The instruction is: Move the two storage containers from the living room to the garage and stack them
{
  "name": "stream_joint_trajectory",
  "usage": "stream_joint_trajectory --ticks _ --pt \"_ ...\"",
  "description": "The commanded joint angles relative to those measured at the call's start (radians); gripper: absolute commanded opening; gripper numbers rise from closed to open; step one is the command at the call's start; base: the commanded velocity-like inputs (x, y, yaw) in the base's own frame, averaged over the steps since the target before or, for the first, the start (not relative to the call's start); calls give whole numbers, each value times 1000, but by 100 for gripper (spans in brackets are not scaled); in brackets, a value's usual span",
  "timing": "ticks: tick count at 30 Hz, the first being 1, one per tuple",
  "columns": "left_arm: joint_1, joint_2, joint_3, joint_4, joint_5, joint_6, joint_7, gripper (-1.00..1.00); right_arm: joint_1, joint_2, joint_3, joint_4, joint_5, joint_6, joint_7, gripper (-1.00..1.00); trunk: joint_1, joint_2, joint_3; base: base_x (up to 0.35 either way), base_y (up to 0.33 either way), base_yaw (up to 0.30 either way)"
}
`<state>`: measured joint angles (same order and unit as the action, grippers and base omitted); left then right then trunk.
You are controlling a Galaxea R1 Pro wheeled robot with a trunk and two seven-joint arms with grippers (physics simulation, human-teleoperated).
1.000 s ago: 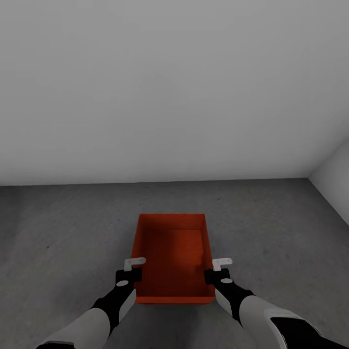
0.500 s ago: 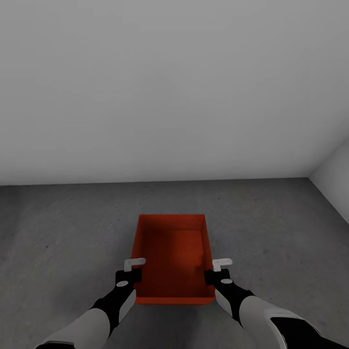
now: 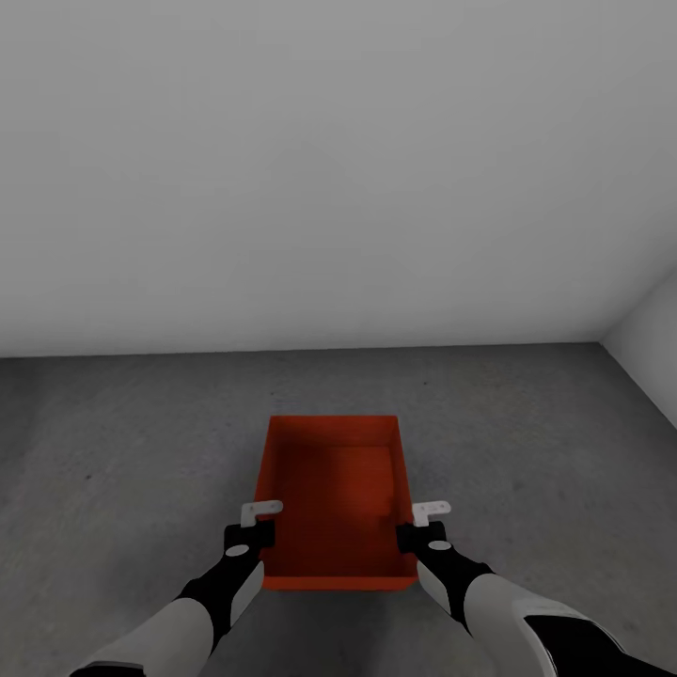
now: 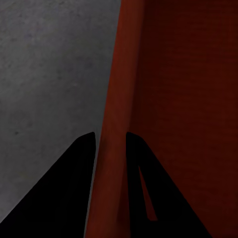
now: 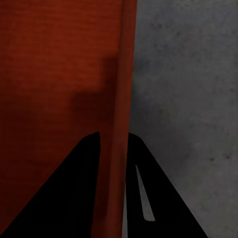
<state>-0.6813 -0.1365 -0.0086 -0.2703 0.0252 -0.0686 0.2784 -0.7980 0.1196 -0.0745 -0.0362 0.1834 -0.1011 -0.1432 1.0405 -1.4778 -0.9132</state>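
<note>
Orange-red storage container (image 3: 337,503) over dark grey garage floor (image 3: 113,451), near white wall (image 3: 338,169). Left gripper (image 4: 110,141) pinching left rim, right gripper (image 5: 113,141) pinching right rim. Nothing shifted over last second: hold steady, container apparently not yet released.

One orange-red open-topped storage container (image 3: 336,503), upright and empty, over dark grey floor (image 3: 132,442), near the white wall, side walls pinched between fingers.
</note>
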Motion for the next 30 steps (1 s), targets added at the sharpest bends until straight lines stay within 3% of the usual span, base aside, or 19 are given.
stream_joint_trajectory --ticks 1,30 --pt "0 51 -14 3 5 -4 36 -100 -1 0 -24 -67 10 -4 -21 -100 0 0 -1 0 0 0" --pt "0 51 -14 3 4 -4 37 -100 -1 0 -22 -67 10 -3 -21 -100 0 0 -1 0 0 0"
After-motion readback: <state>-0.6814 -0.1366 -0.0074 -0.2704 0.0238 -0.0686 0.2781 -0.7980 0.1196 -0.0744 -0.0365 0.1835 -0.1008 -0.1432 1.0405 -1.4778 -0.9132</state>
